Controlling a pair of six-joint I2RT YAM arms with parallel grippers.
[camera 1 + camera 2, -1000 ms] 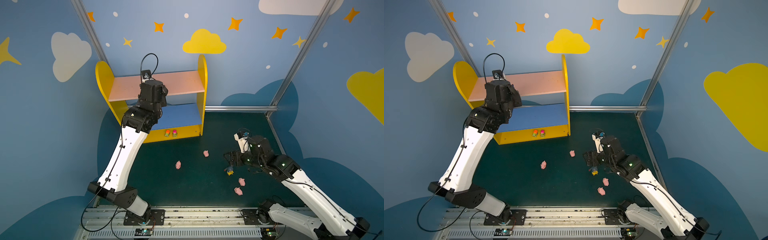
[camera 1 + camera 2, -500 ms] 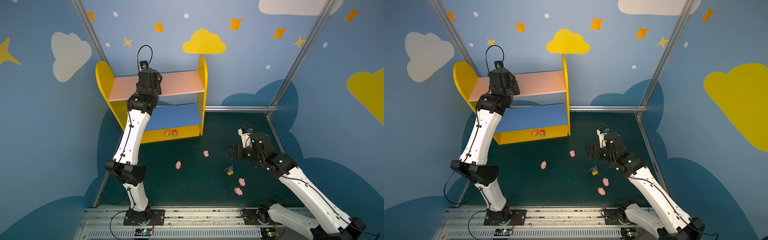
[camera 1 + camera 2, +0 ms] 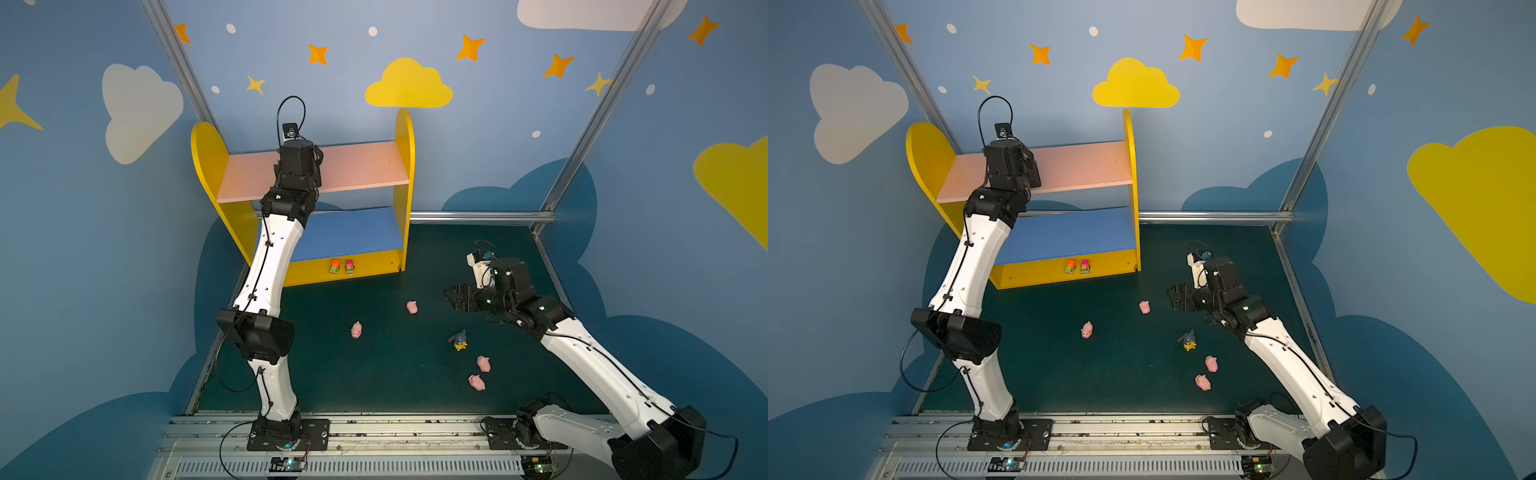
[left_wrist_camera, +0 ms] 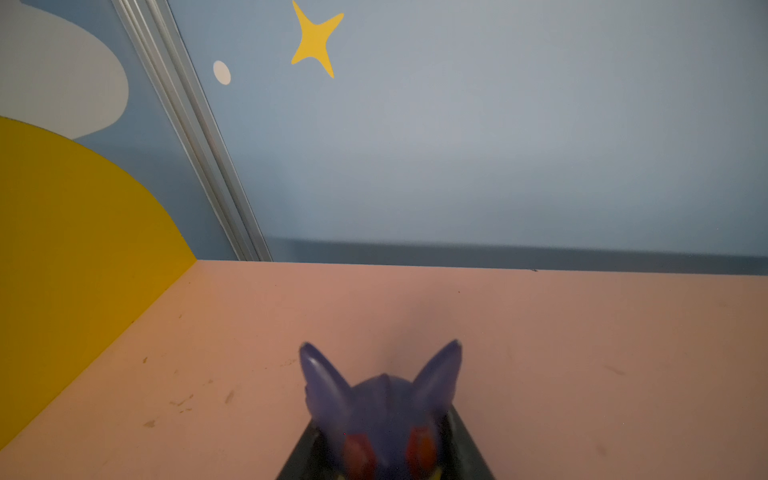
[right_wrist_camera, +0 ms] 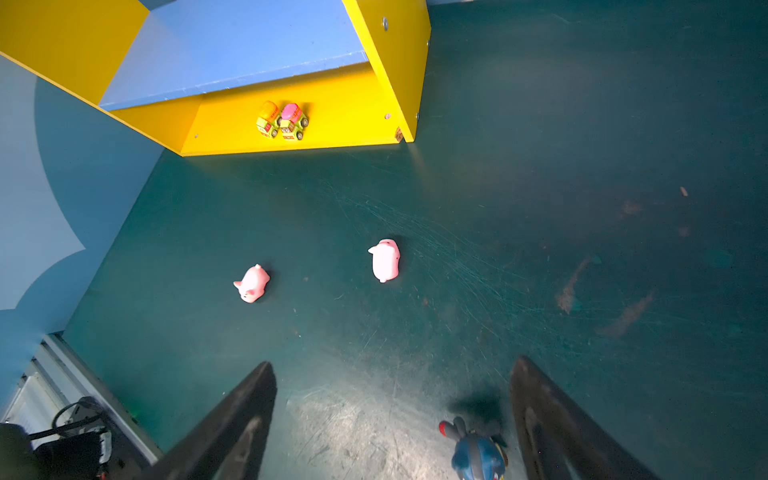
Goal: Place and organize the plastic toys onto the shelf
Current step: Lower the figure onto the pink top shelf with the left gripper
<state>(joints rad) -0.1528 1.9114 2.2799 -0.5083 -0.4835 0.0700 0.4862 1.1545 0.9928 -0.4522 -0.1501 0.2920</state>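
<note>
L gripper point(image 4: 382, 451): jaws nearly shut, clamped on purple-hooded figurine point(image 4: 380, 411), ears up, above pink upper board point(image 4: 582, 353) of shelf point(image 3: 210, 162), left of board's middle. Can't tell whether fig's base touches board.

Step in hand (judged): set-down. To do it well:
- lower till base sits flat w/ fig upright
- open slowly
- back straight out so fingers don't tip it
- leave room beside it for the twin

Orange-topped car point(image 3: 335, 266) & pink-topped car point(image 3: 349, 266) sit side by side on shelf's yellow base.

Loose on green mat point(image 3: 374, 399): pig A point(image 3: 356, 330), pig B point(image 3: 412, 307), blue-hooded figurine point(image 3: 460, 340), pig C point(image 3: 483, 363), pig D point(image 3: 476, 382).

R gripper point(image 5: 395, 424): jaws spread wide, empty, above mat. Blue-hooded fig lies off-centre nr one finger in wrist view, so R should centre over it before closing.
</note>
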